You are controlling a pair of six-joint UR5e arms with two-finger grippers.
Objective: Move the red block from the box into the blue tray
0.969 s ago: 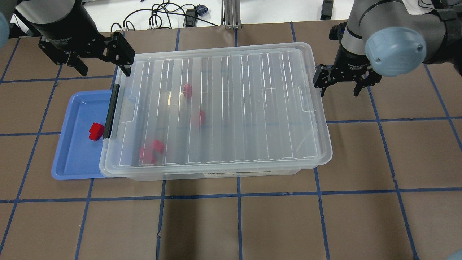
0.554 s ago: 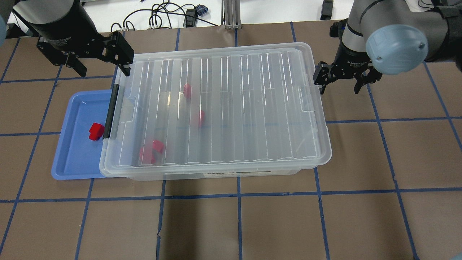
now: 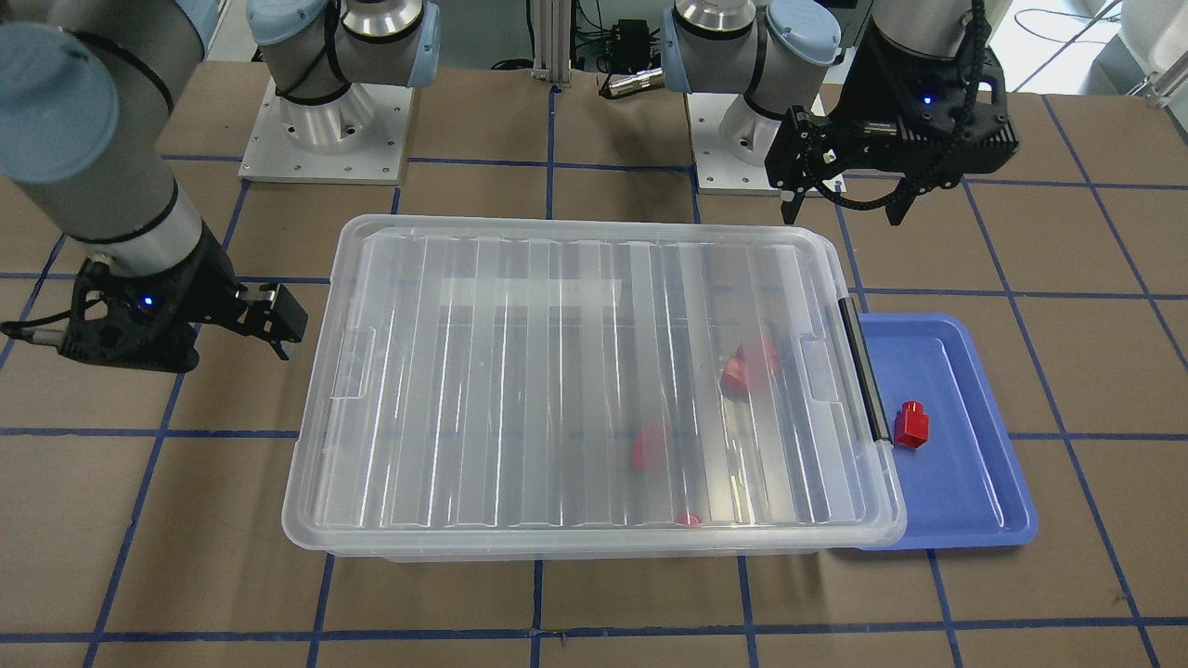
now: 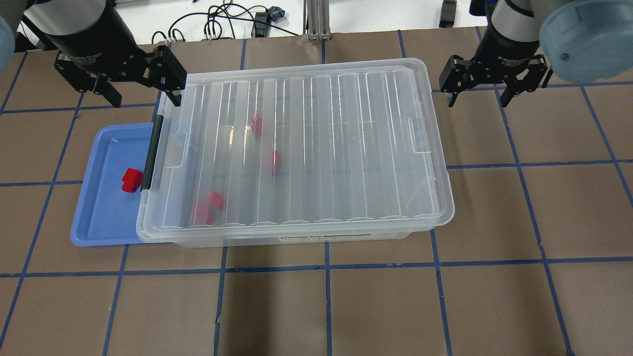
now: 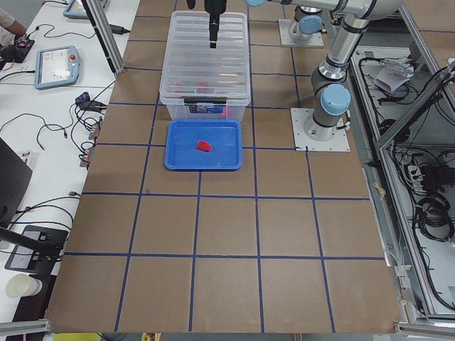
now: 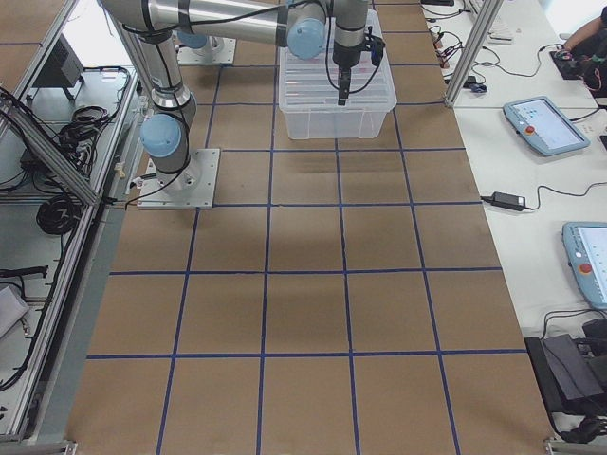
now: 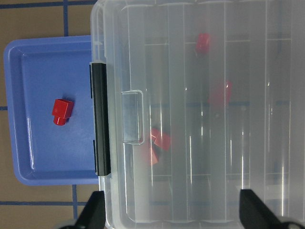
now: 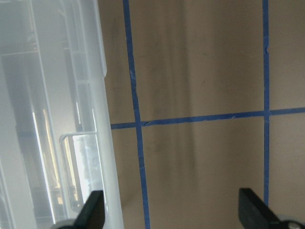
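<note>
A red block (image 4: 131,179) lies in the blue tray (image 4: 104,212) at the table's left, close to the box's black latch (image 4: 152,152); it also shows in the left wrist view (image 7: 62,111) and the front view (image 3: 910,424). The clear box (image 4: 316,148) has its lid on and overlaps the tray's right edge. Several red blocks (image 4: 274,161) show blurred through the lid. My left gripper (image 4: 143,96) is open and empty, above the box's far-left corner. My right gripper (image 4: 478,99) is open and empty, beyond the box's far-right corner, over the bare table.
The brown table (image 4: 326,306) carries a blue tape grid. Cables (image 4: 232,22) and a metal post (image 4: 316,20) lie past the far edge. The arm bases (image 3: 325,121) stand on the near side of the box.
My right gripper has risen. My left gripper has hardly moved. The lid, the tray and the blocks are unchanged.
</note>
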